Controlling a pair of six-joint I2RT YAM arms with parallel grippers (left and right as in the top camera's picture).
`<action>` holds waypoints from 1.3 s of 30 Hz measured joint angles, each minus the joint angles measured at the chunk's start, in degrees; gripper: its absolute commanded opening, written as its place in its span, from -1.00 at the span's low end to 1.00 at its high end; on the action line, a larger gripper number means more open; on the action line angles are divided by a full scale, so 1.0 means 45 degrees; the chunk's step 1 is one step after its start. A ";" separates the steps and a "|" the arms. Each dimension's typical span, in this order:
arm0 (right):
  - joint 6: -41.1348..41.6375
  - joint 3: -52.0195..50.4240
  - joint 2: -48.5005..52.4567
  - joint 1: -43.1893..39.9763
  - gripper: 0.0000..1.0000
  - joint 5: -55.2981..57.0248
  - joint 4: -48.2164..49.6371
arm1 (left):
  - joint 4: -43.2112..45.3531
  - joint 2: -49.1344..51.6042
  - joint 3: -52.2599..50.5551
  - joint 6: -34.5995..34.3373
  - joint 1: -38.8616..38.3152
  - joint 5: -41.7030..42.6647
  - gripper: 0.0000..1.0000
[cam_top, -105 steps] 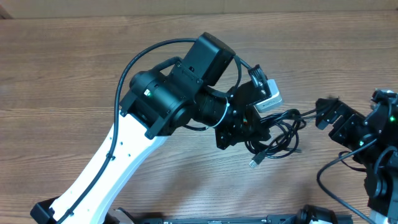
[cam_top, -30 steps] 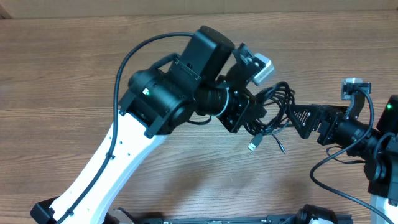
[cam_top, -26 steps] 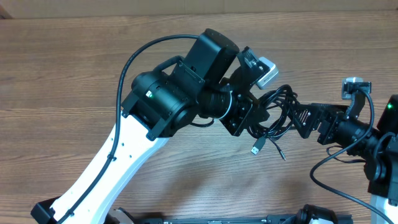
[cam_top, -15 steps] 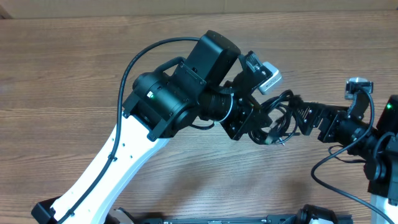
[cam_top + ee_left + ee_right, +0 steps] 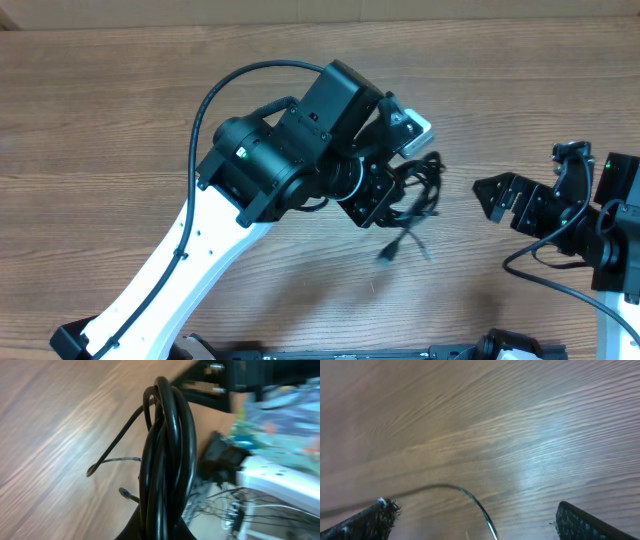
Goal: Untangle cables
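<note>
Left gripper (image 5: 392,195) clamped tight on a bundle of thin black cables (image 5: 167,460), held over the brown wooden table (image 5: 120,120).
One blurred loose end dangles at the bundle's 7 o'clock. At its 3 o'clock, well apart, the right gripper (image 5: 472,519) gapes wide and grips nothing. A thin strand arcs in its wrist view.

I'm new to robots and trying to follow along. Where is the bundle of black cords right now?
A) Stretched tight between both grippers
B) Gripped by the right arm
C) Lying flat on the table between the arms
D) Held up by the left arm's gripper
D: the cables hang bunched from the left gripper, while the right gripper stands open off to the side.
</note>
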 measured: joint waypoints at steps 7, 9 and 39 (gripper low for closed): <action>-0.2433 0.0000 -0.0573 0.0000 1.00 -0.2545 -0.0573 | -0.1316 0.0000 0.0000 0.1787 0.0000 -0.1239 -0.92; -0.3415 -0.0005 -0.0782 0.0000 1.00 -0.3541 -0.0724 | -0.1880 0.0000 0.0000 0.3060 -0.0063 -0.0996 -0.92; -0.9374 0.0000 -0.1054 -0.0029 1.00 -0.7067 -0.3395 | -0.3016 -0.0005 0.0000 0.8228 -0.1642 -0.1836 -0.92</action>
